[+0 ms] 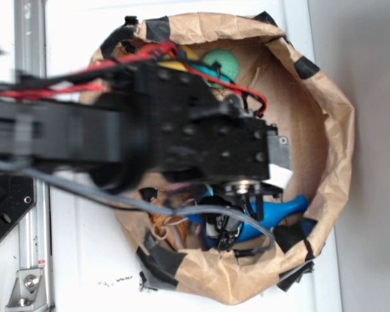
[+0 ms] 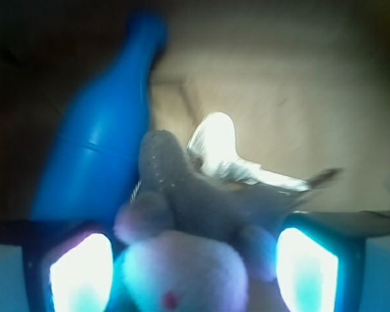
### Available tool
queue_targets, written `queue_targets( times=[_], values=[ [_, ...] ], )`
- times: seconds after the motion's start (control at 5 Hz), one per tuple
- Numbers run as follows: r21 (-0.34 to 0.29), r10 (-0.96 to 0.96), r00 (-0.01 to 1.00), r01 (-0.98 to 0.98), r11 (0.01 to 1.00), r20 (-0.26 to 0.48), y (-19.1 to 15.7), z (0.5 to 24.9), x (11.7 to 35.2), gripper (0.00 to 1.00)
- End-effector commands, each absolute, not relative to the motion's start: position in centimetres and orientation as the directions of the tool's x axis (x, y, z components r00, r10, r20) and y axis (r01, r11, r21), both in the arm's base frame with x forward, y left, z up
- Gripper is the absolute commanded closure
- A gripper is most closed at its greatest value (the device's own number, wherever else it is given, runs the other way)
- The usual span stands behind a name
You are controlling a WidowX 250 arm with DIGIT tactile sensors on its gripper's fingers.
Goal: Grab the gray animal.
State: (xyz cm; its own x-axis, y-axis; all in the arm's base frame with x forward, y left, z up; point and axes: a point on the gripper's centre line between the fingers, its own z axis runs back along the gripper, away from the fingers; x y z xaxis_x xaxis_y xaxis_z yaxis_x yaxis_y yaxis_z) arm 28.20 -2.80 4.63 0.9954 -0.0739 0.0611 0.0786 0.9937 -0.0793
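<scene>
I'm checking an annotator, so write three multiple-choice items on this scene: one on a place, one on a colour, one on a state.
1. Where does the small gray plush mouse with pink-lined ears lie in the wrist view?
A. between the end effector's two pads
B. on top of the green ball
C. outside the paper bowl

2. What colour is the tall plastic bottle beside the mouse?
A. red
B. blue
C. yellow

3. How does the end effector stand?
A. shut with pads touching
B. open, pads either side of the mouse
C. out of view

Key: 1 A, the mouse's pale face sits between the bright pads. 2 B, the bottle is blue from neck to base. 3 B, a pad shows on each side of the mouse, though contact cannot be told from the blur.
</scene>
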Motion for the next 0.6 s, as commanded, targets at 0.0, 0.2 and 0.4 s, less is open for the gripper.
queue_targets(
  times=[0.0,0.2,0.4],
  values=[
    [-0.106,-0.058,0.998,0.055,0.993,-0.028,-3.9,1.8,27.4,1.0],
    [-0.156,-0.059,0.997,0.052,0.986,-0.045,-2.7,4.4,27.6,1.0],
    [-0.172,-0.039,0.999,0.034,0.985,-0.023,-1.2,7.8,27.3,1.0]
  ],
)
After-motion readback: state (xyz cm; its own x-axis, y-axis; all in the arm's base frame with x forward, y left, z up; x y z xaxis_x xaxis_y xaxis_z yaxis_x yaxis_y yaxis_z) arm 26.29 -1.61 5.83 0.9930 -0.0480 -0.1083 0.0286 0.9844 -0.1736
